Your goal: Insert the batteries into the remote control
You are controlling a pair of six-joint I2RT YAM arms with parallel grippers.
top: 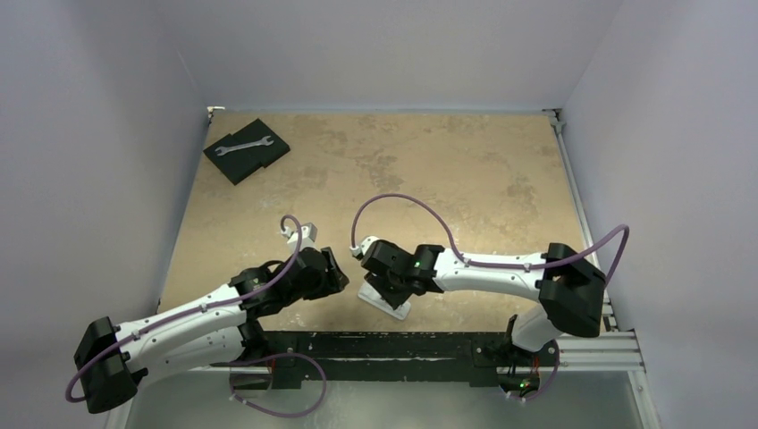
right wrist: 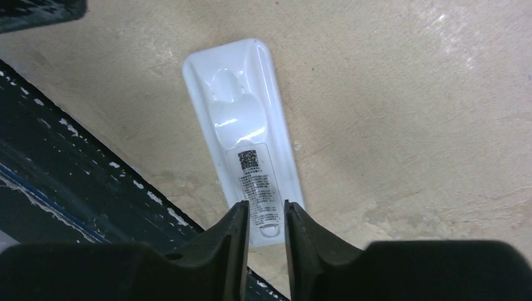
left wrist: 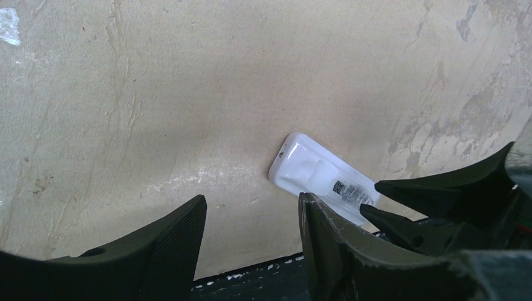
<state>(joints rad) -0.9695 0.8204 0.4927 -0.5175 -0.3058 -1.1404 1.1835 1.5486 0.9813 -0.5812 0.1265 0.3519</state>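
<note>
The remote control (top: 386,302) lies back up on the tan table near the front edge, its printed label showing; no orange bay shows. It also appears in the left wrist view (left wrist: 313,172) and the right wrist view (right wrist: 241,119). My right gripper (right wrist: 265,205) hovers over the remote's labelled near end with its jaws a narrow gap apart and nothing between them; its fingers (left wrist: 439,191) show in the left wrist view. My left gripper (left wrist: 251,204) is open and empty just left of the remote. The batteries are out of view.
A black mat (top: 259,156) carrying a silver wrench (top: 243,144) lies at the back left. The black rail (top: 384,344) runs along the table's front edge right beside the remote. Grey walls enclose the left, back and right sides.
</note>
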